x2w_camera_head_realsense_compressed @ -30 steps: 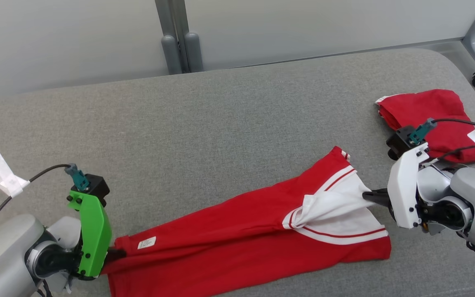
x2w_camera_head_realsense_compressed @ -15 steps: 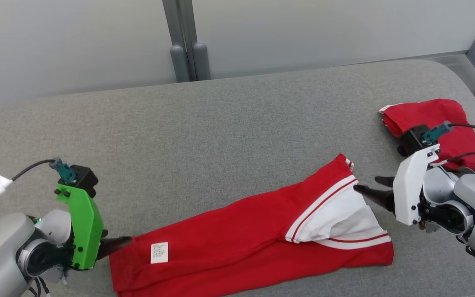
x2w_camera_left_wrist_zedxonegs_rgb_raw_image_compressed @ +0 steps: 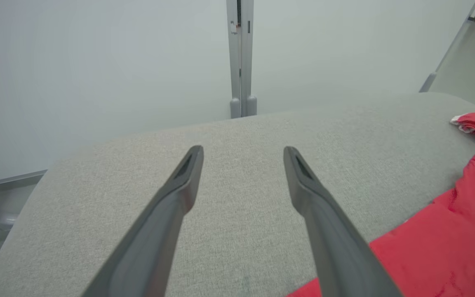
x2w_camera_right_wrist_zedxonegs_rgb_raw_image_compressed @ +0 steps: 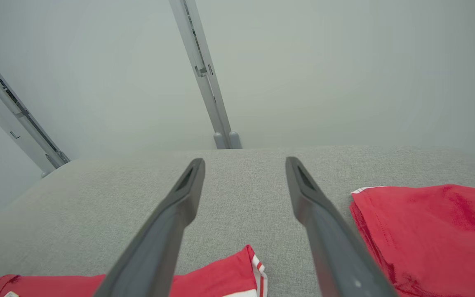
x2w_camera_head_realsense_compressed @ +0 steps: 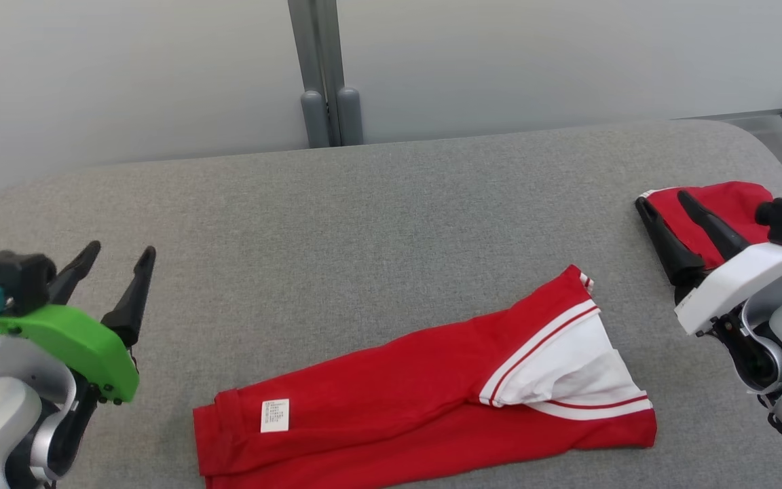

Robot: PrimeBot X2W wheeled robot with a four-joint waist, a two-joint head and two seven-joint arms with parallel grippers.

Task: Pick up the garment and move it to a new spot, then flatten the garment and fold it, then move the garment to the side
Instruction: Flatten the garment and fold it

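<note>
Head view: long red garment with a white striped panel (x2w_camera_head_realsense_compressed: 425, 407) lies stretched across the front centre of the grey fabric tabletop (x2w_camera_head_realsense_compressed: 391, 224), nothing touching it.
Left gripper (x2w_camera_head_realsense_compressed: 123, 248) and right gripper (x2w_camera_head_realsense_compressed: 662, 199) hover clear of it, fingers spread wide, holding nothing. For the fold, probably best: smooth the rumpled white panel first, pinch both layers at the end corners, stay low, keep cloth taut. The right gripper should avoid the folded red cloth (x2w_camera_right_wrist_zedxonegs_rgb_raw_image_compressed: 427, 231) beside it.

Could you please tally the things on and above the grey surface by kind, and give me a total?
Red garments: 2, the laid-out garment and the folded garment
Grippers: 2, the left gripper and the right gripper, both open and holding nothing
Grey padded surface: 1
Total: 5
</note>
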